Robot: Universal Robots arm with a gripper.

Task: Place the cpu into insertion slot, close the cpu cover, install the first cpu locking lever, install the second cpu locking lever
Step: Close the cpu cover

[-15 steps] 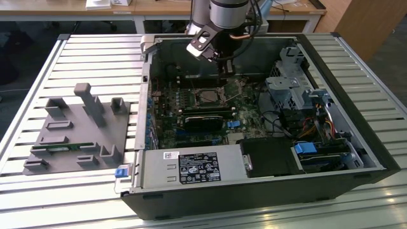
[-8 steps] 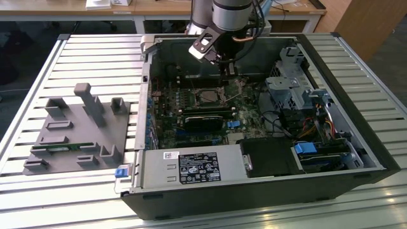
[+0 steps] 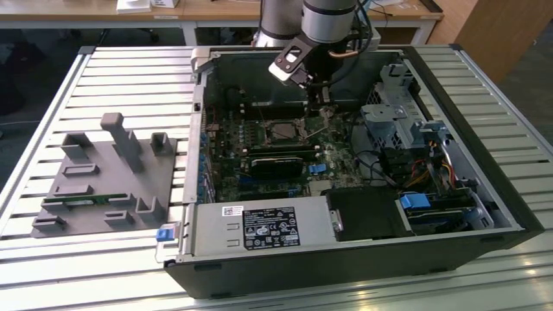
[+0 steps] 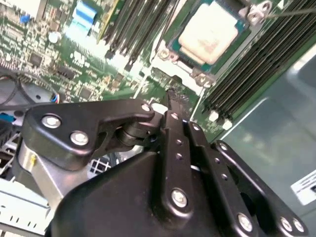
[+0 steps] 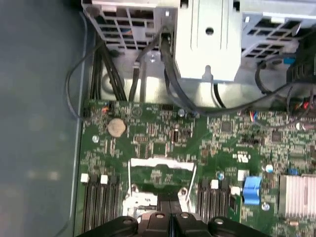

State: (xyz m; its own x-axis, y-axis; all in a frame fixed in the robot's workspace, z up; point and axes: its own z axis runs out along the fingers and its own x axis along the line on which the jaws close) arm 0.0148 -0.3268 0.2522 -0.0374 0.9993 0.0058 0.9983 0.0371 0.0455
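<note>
The gripper (image 4: 174,98), fingers pressed together with nothing visibly between them, hovers just beside the insertion slot (image 4: 167,53), where the cpu (image 4: 210,34) already sits, so closing and locking seems in hand, calling for precise contact on thin metal.

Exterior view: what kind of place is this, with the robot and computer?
Probably a robotics lab or workshop. A robot arm reaches into an opened computer case lying on a slatted metal table, and wooden desks stand behind it.
</note>
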